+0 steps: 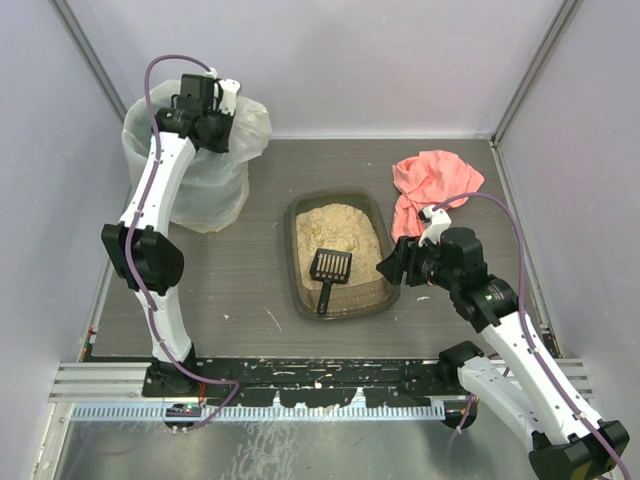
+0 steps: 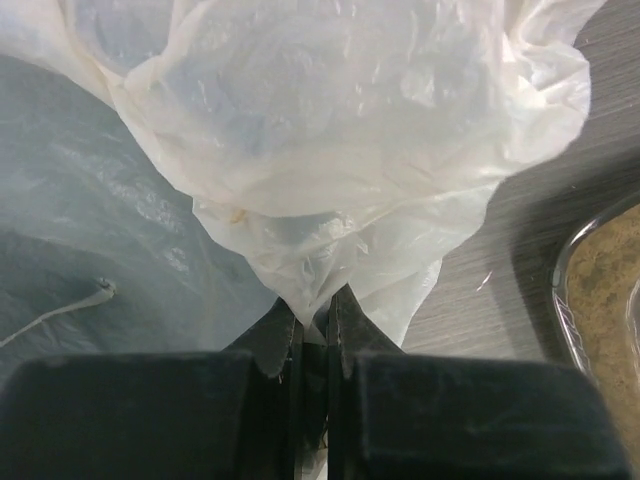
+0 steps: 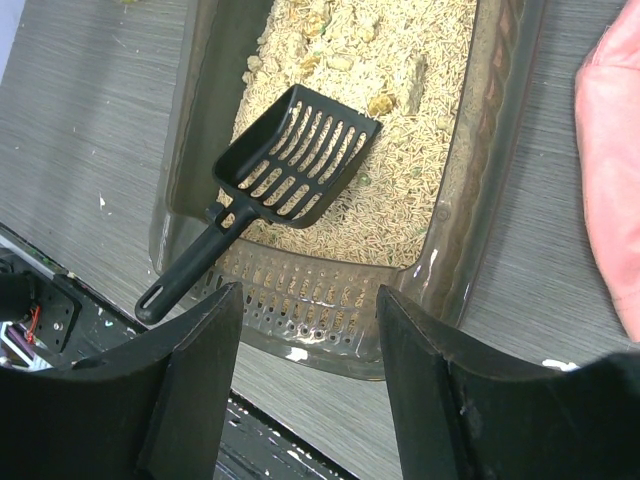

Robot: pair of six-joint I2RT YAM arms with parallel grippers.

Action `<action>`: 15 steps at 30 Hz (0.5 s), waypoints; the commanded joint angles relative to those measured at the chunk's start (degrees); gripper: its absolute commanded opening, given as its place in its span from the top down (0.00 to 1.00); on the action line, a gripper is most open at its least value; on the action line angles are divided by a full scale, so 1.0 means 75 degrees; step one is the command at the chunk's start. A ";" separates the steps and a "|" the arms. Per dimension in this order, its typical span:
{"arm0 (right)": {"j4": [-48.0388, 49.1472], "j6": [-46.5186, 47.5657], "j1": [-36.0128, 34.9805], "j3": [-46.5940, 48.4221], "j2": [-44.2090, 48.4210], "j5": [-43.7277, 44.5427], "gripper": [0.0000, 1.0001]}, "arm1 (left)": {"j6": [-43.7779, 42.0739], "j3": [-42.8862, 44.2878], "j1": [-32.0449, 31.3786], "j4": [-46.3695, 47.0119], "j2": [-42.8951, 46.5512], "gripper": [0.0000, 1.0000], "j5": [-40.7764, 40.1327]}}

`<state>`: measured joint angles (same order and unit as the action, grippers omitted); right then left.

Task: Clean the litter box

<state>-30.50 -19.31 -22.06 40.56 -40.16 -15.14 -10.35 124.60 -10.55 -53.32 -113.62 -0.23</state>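
Note:
The litter box [image 1: 297,262], a shallow dark translucent tray of tan litter, sits mid-table; it also shows in the right wrist view [image 3: 190,130] and at the right edge of the left wrist view [image 2: 570,285]. A black slotted scoop [image 1: 329,270] lies in it, handle over the near rim [image 3: 290,160]. My right gripper [image 1: 388,268] is open and empty, just right of the tray's near right corner [image 3: 310,300]. My left gripper [image 1: 226,100] is shut on the white bag [image 2: 340,150] that stands at the back left.
A pink cloth [image 1: 432,185] lies at the back right, beside the tray [image 3: 610,170]. Walls close in the table on three sides. A black rail [image 1: 320,378] runs along the near edge. Litter crumbs dot the table left of the tray.

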 commanded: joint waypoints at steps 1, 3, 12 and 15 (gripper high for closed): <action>0.0257 0.0094 -0.0045 0.0056 0.0008 -0.0056 0.39 | 0.0147 -0.0171 -0.0383 0.0062 0.0879 1.00 -0.0133; 0.0273 0.0079 -0.0041 0.0032 0.0001 -0.0074 0.39 | 0.0330 -0.0235 -0.0578 -0.0122 0.1064 1.00 -0.0120; 0.0285 0.0022 -0.0038 -0.0039 0.0035 -0.0069 0.39 | 0.1437 -0.0635 -0.1695 -0.1338 0.1586 1.00 -0.1169; 0.0293 -0.0001 -0.0041 -0.0052 0.0046 -0.0037 0.39 | 0.2159 -0.0834 -0.2076 -0.1636 0.1704 1.00 -0.2006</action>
<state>-30.44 -19.35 -22.06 39.94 -40.16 -15.14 -1.61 119.28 -23.73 -62.04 -105.14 -5.74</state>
